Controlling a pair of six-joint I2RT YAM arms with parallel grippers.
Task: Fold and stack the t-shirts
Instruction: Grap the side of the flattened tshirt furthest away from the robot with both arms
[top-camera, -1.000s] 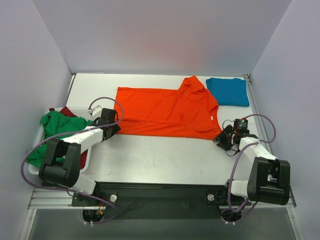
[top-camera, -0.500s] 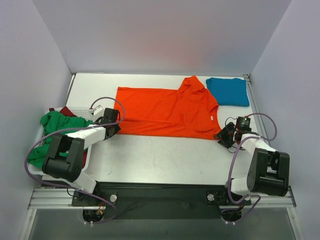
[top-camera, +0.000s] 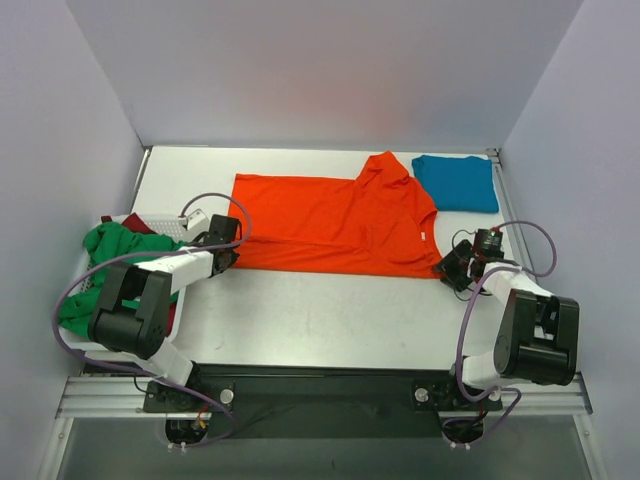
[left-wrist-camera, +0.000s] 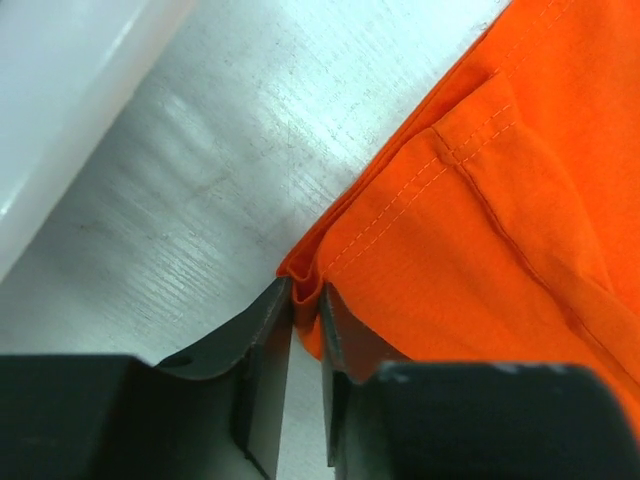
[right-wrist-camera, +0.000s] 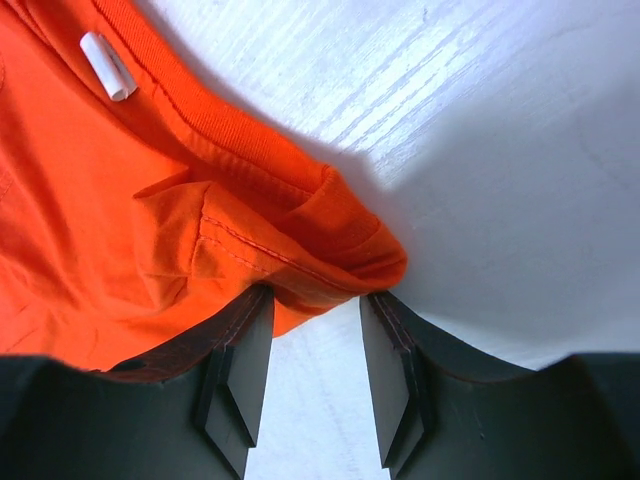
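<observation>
At the far left, a white plastic lattice basket (top-camera: 165, 222) sits on the grey table (top-camera: 320, 320). A crumpled green cloth t-shirt (top-camera: 110, 255) is heaped over it, and a dark red t-shirt (top-camera: 135, 222) peeks out just behind the green one.

Just right of the basket, the left gripper (top-camera: 232, 258) lies low at the near-left corner of the bright orange-red short-sleeved t-shirt (top-camera: 330, 222). In the left wrist view this gripper (left-wrist-camera: 305, 295) is clenched. Its two dark fingers are almost together, and the stitched hem corner of the orange-red cloth (left-wrist-camera: 500, 220) is pinched between their tips, right down against the tabletop (left-wrist-camera: 200, 160).

The orange-red shirt is spread flat across the middle of the table. Its hem end points to the left, and one sleeve sticks up toward the back wall.

The right gripper (top-camera: 447, 265) is at the shirt's near-right corner. In the right wrist view its jaws (right-wrist-camera: 315, 300) stand apart, not clenched, and a bunched fold of the ribbed collar edge (right-wrist-camera: 340, 240) sits between their tips. Whether the cloth presses on both pads is hard to judge from this angle. A small white label (right-wrist-camera: 105, 65) shows inside the neckline.

In the far right corner a folded teal blue t-shirt (top-camera: 457, 183) lies flat, just beside the orange-red sleeve.
</observation>
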